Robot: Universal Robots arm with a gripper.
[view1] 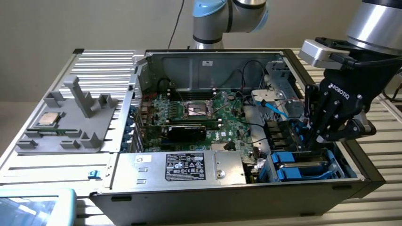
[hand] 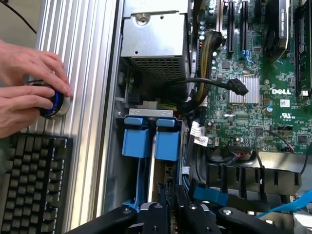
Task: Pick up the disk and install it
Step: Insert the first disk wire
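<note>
The disk (hand: 168, 144) stands on edge in the drive bay at the case's front corner, its bright blue carrier tabs showing beside a second blue carrier (hand: 136, 137). My gripper (hand: 170, 202) reaches down into that bay with its black fingers close together, shut at the bay's edge. In the exterior view the gripper (view1: 308, 143) hangs at the right over the blue carriers (view1: 302, 165), and its fingers are behind them.
The open computer case (view1: 188, 202) holds a green motherboard (view1: 201, 115), a power supply (view1: 182, 167) and loose cables. A grey fixture (view1: 75, 117) with a processor chip (view1: 47, 120) sits at the exterior view's left. A person's hands (hand: 24, 92) rest on a round knob beside a keyboard (hand: 34, 180).
</note>
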